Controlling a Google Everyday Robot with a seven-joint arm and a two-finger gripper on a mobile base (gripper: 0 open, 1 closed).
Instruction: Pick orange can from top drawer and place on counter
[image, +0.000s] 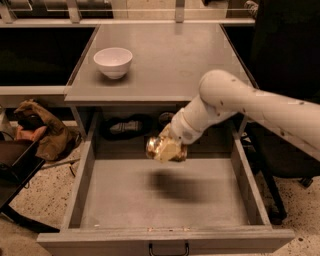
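Gripper (168, 149) at frame centre, fingers pinched on the orange can (156, 146). The can hangs clear above the floor of the open top drawer (84, 175), with its shadow beneath. Step in hand, by judgement: transfer to the counter (172, 65), upper centre. Advise raising the can above the counter's front edge before travelling inward, then setting it down right of the white bowl (113, 61).
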